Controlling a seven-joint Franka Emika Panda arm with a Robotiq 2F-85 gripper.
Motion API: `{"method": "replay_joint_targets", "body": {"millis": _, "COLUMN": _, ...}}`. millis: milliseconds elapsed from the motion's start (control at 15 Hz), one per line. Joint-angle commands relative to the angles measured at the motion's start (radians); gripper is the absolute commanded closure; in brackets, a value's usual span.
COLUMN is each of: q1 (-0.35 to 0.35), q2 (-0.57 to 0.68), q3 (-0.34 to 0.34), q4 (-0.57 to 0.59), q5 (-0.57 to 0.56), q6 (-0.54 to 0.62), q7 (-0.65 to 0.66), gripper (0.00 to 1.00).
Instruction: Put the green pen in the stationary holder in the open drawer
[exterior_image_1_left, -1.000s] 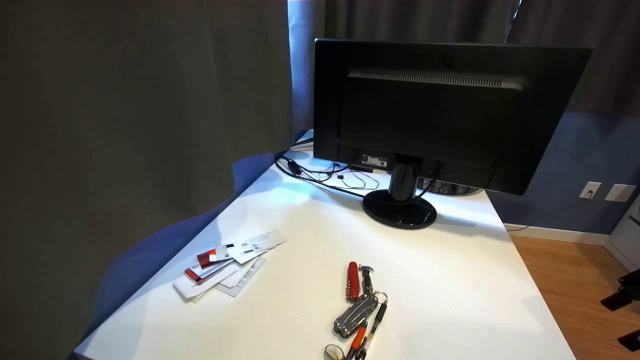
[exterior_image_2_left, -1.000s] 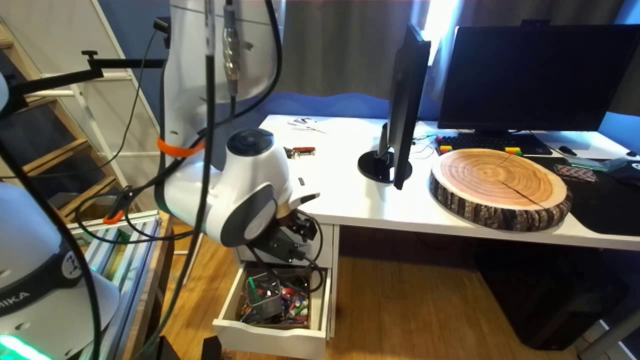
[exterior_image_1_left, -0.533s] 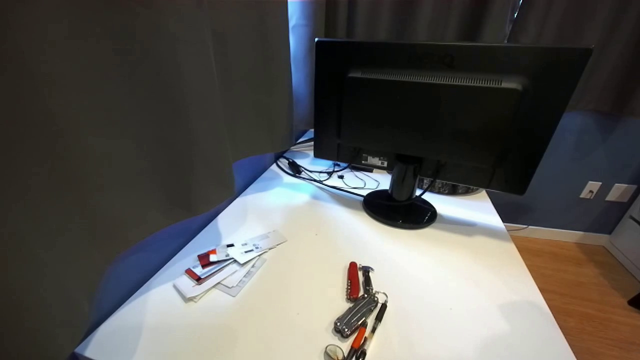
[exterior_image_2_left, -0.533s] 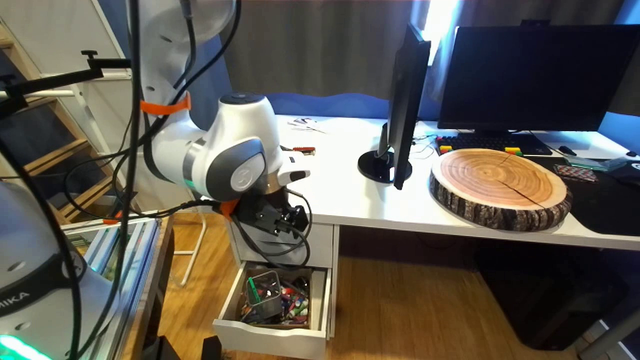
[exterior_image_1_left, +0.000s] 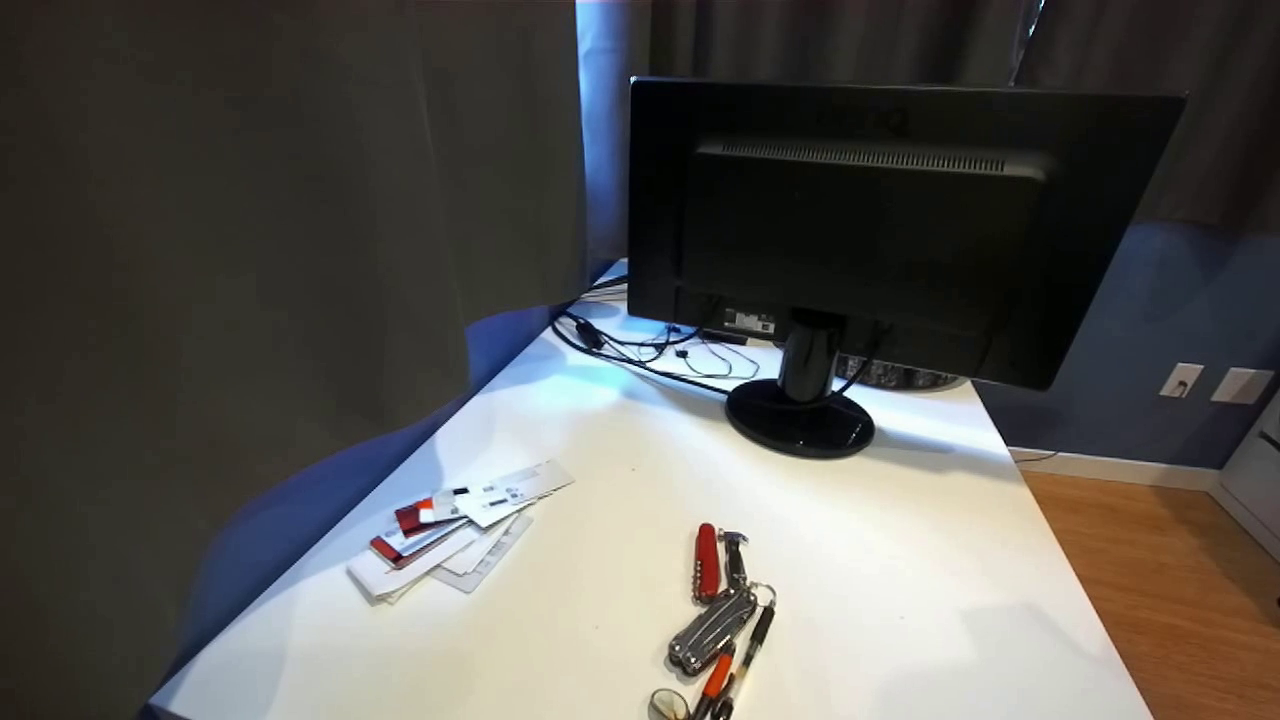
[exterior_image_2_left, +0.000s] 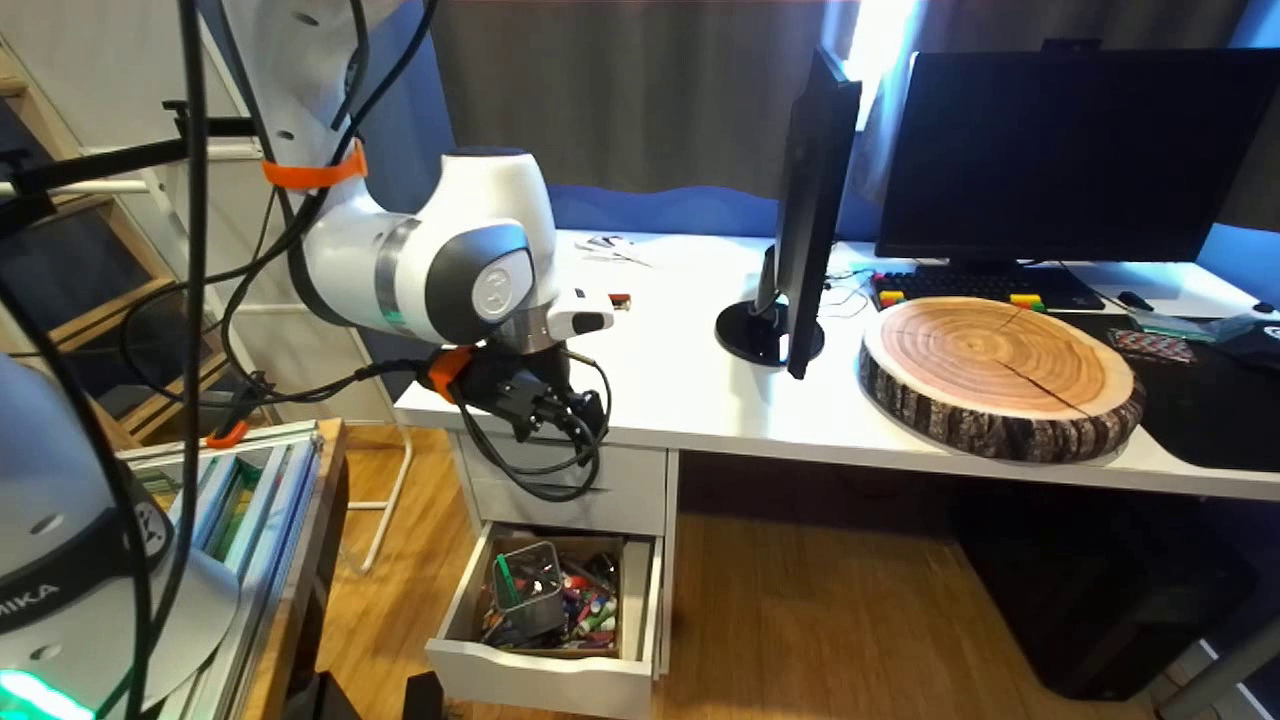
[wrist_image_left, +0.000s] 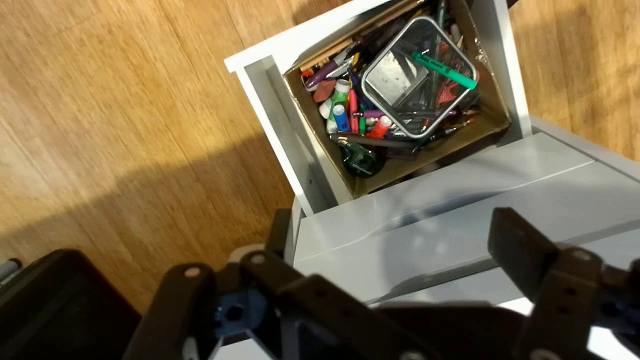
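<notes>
The pen (wrist_image_left: 444, 70) leaned in the holder (exterior_image_2_left: 537, 614), inside the box (wrist_image_left: 492, 97) in the drawer (exterior_image_2_left: 545, 676) below the desk (exterior_image_1_left: 870, 560), on which, in an exterior view, papers (exterior_image_1_left: 440, 545) lay left of the knife (exterior_image_1_left: 707, 562) and the screen (exterior_image_1_left: 870, 235) stood behind both.

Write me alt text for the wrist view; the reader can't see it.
A green pen rests in a see-through, silver-rimmed holder, one end reaching its edge, inside a cluttered cardboard box in an open white drawer. Toward the bottom of the picture, the gripper stands wide open and empty. Wooden floor shows at left.
</notes>
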Motion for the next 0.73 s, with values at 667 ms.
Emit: {"method": "replay_joint_targets", "body": {"millis": 667, "q1": 0.037, "q2": -0.020, "q3": -0.022, "q4": 0.000, "q5": -0.060, "q6": -0.033, "q7": 0.132, "gripper": 0.00}}
